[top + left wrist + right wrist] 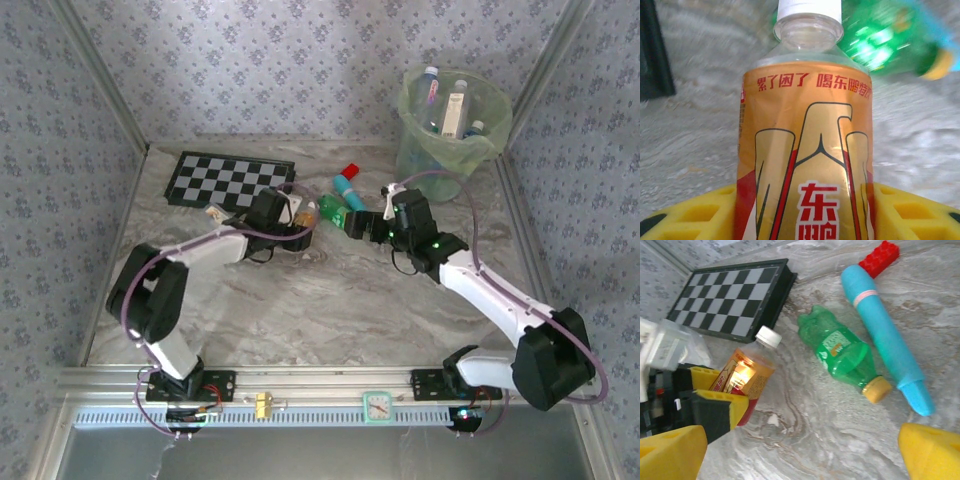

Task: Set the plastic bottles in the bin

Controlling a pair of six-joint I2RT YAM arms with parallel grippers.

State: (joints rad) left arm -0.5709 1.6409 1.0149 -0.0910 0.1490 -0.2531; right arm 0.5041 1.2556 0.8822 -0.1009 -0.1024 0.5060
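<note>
A clear bottle with an orange label (805,145) and a white cap lies between the yellow pads (695,215) of my left gripper (805,212), which is shut on its body. The same bottle (747,372) shows in the right wrist view, low over the marble table. A green bottle (845,355) with a yellow cap lies just beyond it (330,210). My right gripper (800,460) hangs open above the table near the green bottle, holding nothing. The pale-green bin (415,150) stands at the far right with three bottles (457,105) inside.
A teal tube (885,335) with a light-blue tip (879,257) lies beside the green bottle. A folded chessboard (230,180) rests at the back left. Patterned walls close in the table on three sides.
</note>
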